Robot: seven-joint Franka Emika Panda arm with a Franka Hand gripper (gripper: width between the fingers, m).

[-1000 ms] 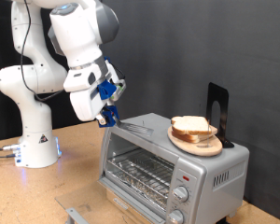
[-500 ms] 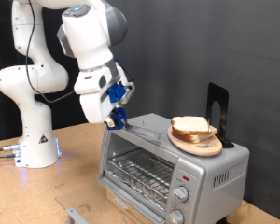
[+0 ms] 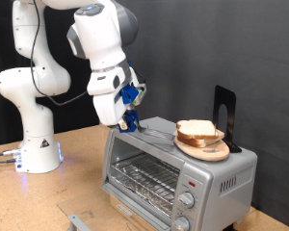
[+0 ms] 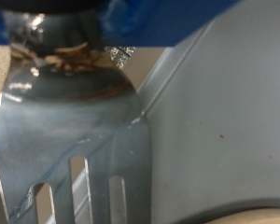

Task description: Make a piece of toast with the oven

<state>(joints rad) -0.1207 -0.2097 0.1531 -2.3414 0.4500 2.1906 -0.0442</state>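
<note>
Nearest me, my gripper hovers over the oven top at the exterior view's left end, clamped on a metal spatula whose slotted blade fills the wrist view. Further along the top sits a round wooden plate with two slices of bread stacked on it. I judge the bread light, soft and crumbly, best lifted from underneath, not pinched. Beyond stands a black holder.

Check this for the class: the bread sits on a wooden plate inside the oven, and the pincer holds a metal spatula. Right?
Not quite. The exterior view shows the bread on the wooden plate on top of the oven, not inside. The pincer does hold the spatula.
</note>
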